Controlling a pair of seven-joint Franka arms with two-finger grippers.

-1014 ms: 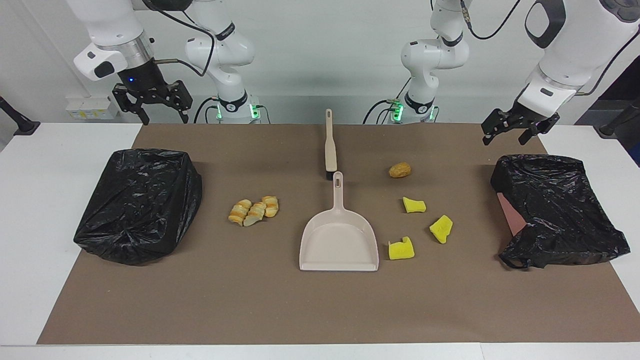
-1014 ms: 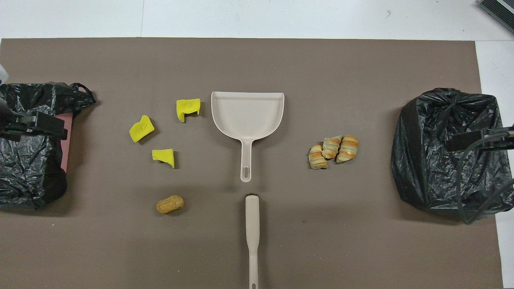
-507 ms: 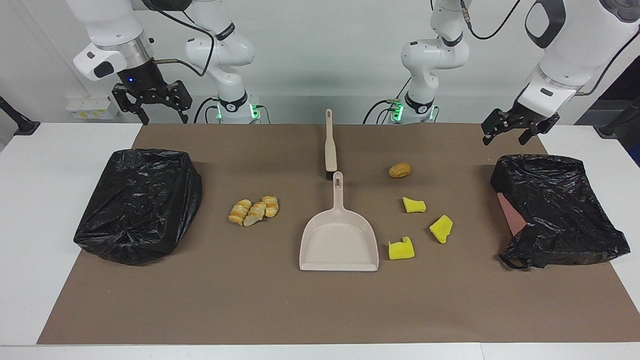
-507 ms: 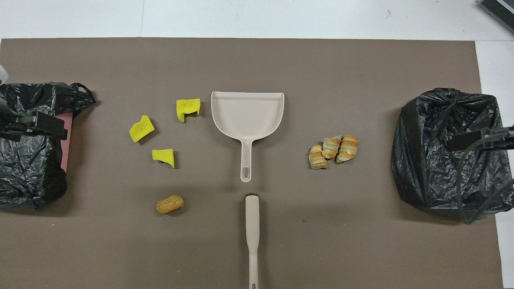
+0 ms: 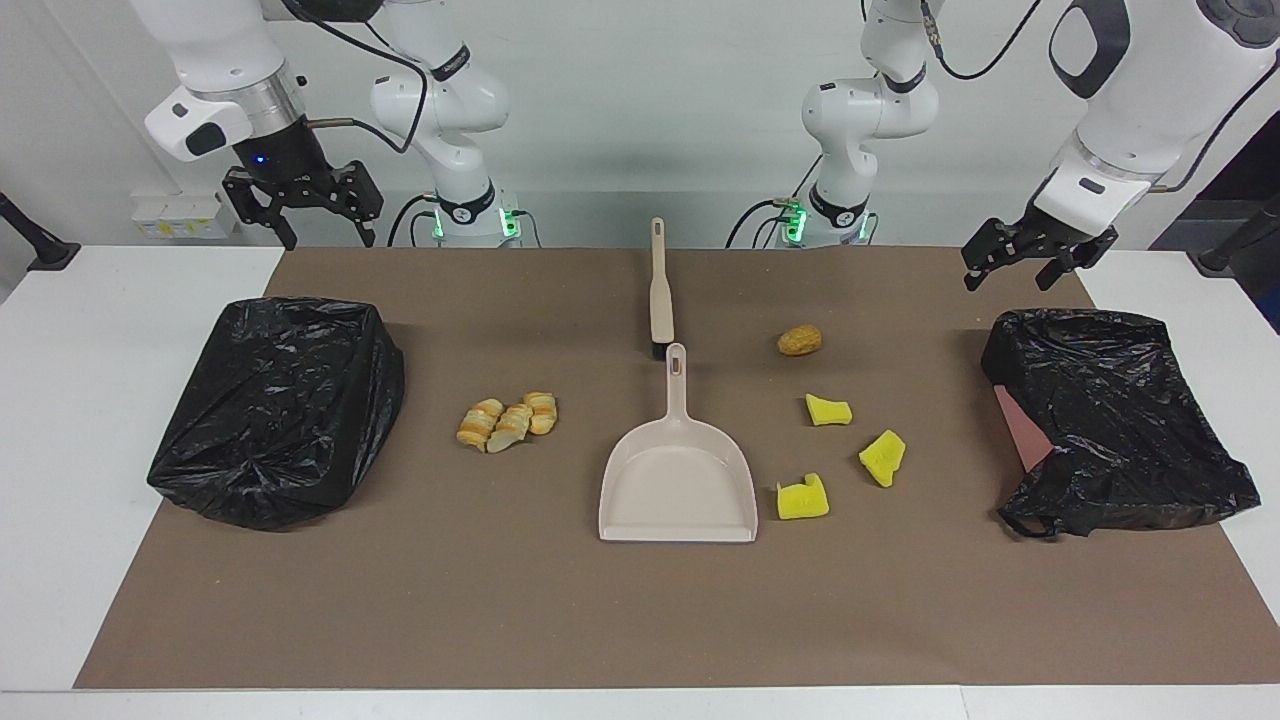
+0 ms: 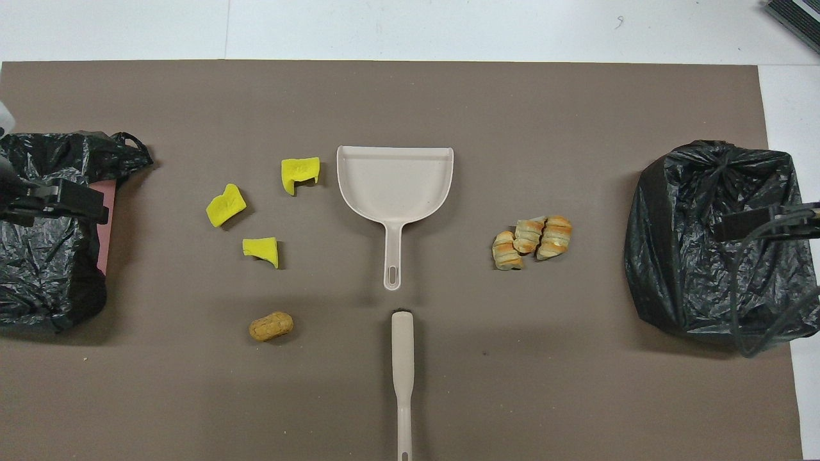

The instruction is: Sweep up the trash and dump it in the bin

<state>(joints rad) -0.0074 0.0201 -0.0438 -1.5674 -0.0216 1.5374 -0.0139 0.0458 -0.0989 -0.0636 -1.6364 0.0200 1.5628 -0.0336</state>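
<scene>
Both hands (image 5: 1030, 258) (image 5: 303, 205) hang open, cropped in overhead view.

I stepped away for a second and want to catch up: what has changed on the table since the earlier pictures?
Both grippers stayed still: the right gripper and the left gripper, each open and holding nothing. The dustpan, brush and trash stayed put.

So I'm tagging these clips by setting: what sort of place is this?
Most likely a robotics lab bench, not a home: two white arms mounted at a white table, a brown mat laid out, staged trash beside a dustpan.
</scene>
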